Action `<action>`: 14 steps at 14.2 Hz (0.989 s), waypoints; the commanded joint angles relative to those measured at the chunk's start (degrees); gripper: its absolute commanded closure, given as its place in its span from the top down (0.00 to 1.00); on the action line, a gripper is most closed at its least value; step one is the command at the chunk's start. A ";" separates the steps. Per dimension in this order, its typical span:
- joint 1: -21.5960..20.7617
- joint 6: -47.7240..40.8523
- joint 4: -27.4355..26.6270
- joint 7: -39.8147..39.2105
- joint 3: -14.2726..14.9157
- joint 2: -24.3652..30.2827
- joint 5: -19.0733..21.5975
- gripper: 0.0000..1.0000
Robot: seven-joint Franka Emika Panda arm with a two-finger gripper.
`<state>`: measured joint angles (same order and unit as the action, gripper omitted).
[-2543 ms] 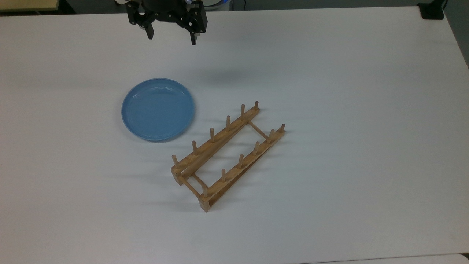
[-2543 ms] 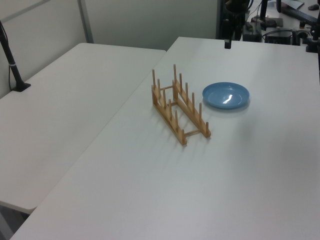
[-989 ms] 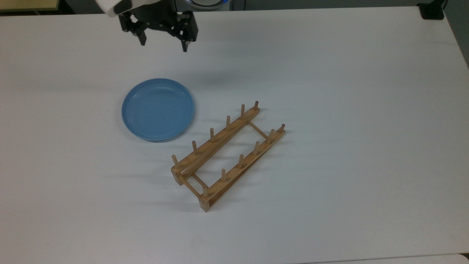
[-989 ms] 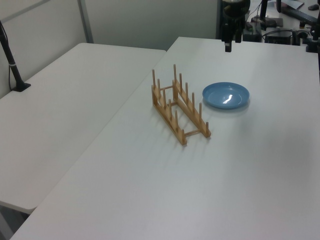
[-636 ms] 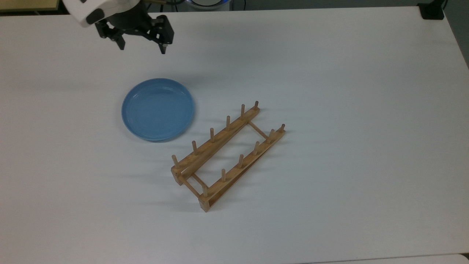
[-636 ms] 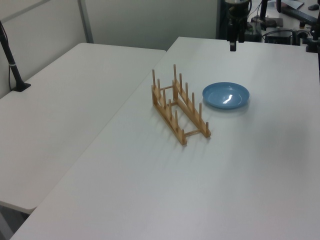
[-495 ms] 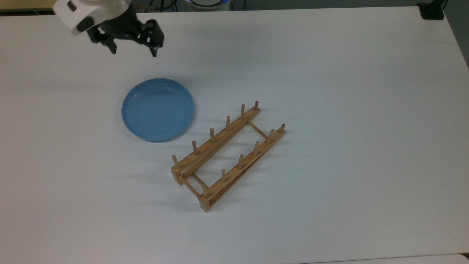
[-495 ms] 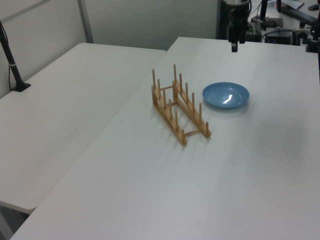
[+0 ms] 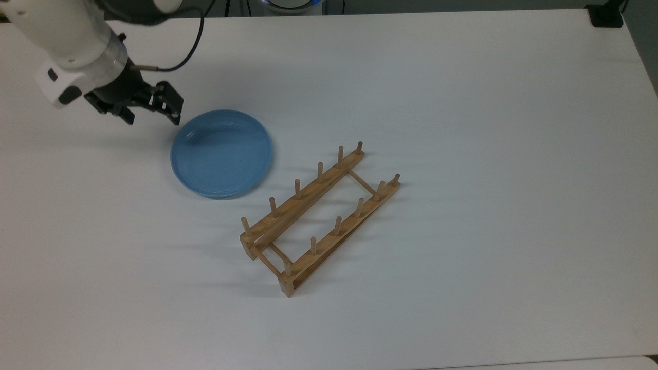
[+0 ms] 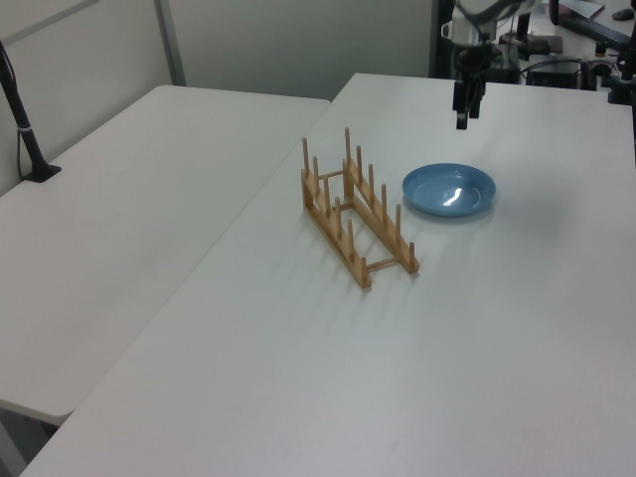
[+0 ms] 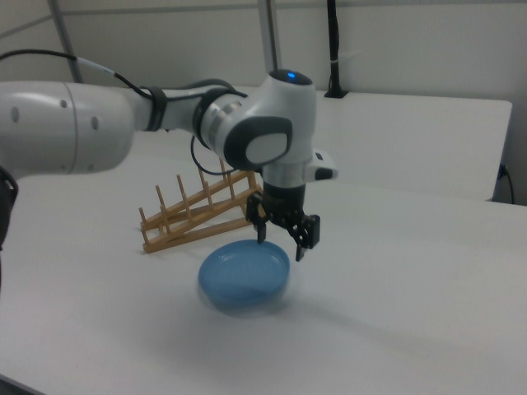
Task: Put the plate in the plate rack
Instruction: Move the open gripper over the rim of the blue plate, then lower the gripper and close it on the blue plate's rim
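The plate [image 9: 221,153] is lying flat on the white table [image 9: 462,103], not in the rack [image 9: 318,218] but just beside it, toward the top view's left. The rack is standing on its own with its pegs pointing up and nothing slotted between them. The gripper [image 9: 152,116] is hanging over the plate's upper-left edge in the top view, its two fingers spread apart and holding nothing; in the right view the gripper [image 11: 280,240] is still well above the plate's [image 11: 244,275] far rim. The white arm [image 11: 165,123] is reaching in from the right view's left, a black cable [image 9: 182,54] looping along it. A black post [image 10: 20,114] is standing on the neighbouring table [image 10: 119,199], well away from everything. Between plate and rack the tabletop is lying open.
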<state>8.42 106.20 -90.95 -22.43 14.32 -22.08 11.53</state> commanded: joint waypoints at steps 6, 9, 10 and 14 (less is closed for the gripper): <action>-1.92 9.54 -0.90 -2.27 0.36 -6.83 1.39 0.74; -2.80 10.25 -0.90 -2.01 0.27 -7.89 1.47 0.59; -2.80 10.77 -0.90 -1.83 0.18 -8.15 1.48 0.53; -2.89 11.83 -0.90 -1.74 0.09 -8.42 2.00 0.44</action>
<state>6.16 116.36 -91.00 -23.46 14.08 -30.81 12.16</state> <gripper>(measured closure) 0.515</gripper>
